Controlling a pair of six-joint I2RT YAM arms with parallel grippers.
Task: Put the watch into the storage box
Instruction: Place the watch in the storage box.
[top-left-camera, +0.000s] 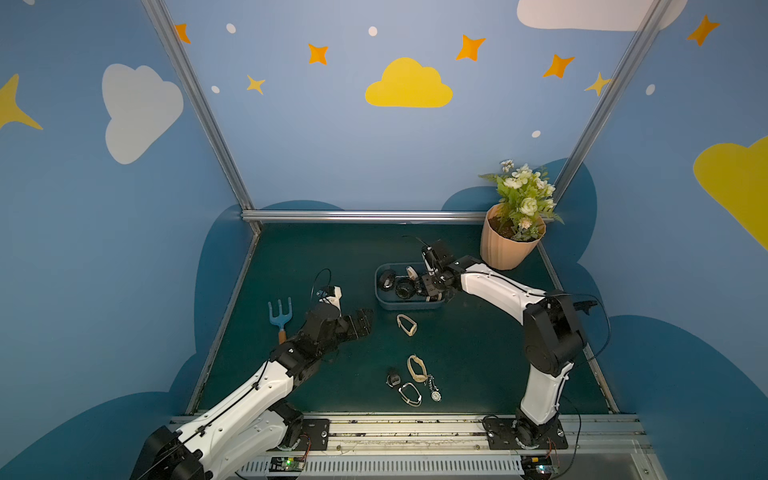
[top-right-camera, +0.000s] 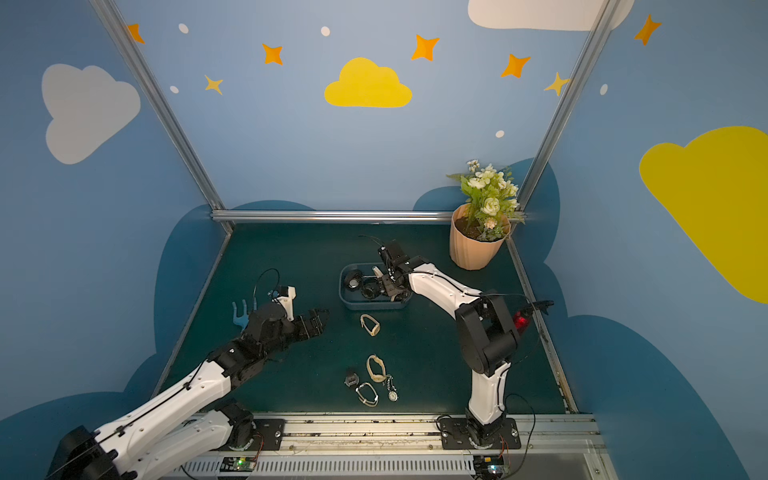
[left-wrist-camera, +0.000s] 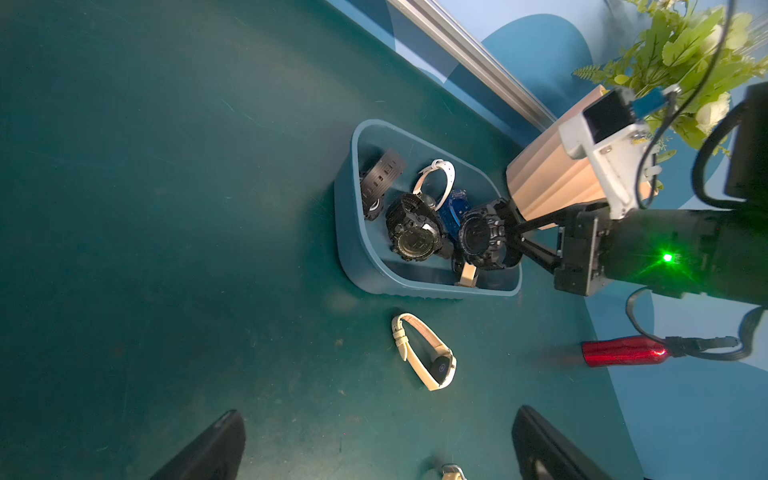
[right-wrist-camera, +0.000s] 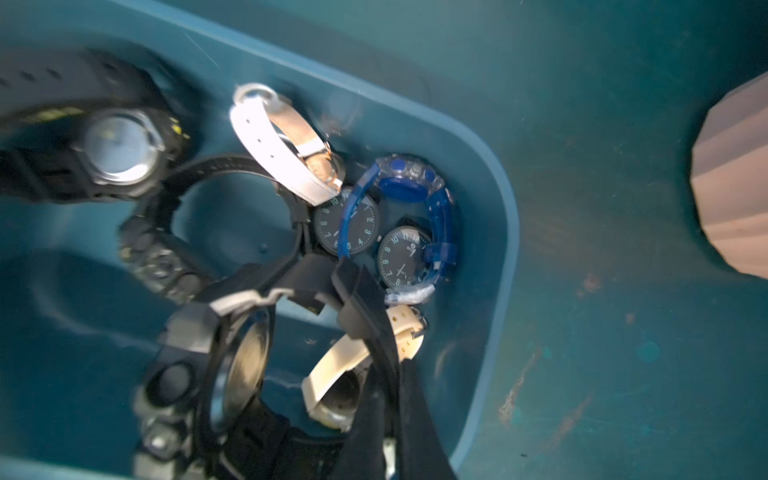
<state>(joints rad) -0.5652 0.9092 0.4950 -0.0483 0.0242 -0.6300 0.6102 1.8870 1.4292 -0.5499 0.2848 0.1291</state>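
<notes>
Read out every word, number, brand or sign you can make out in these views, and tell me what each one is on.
"10", "11", "12", "9", "8", "7": hour numerals on a round dark watch dial in the blue-grey plastic storage box.
"10": on the neighbouring dark dial, partly behind a translucent blue strap.
Too small or blurred: the first dial's tiny brand mark, and the display of the chunky black watch.
Nothing readable elsewhere.

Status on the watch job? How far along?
Done: several watches already lie in the storage box. In hand: right gripper is shut on a black watch over the box. Remaining: cream-strap watch beside the box and a cluster of four pieces nearer the base; left gripper open, empty.
</notes>
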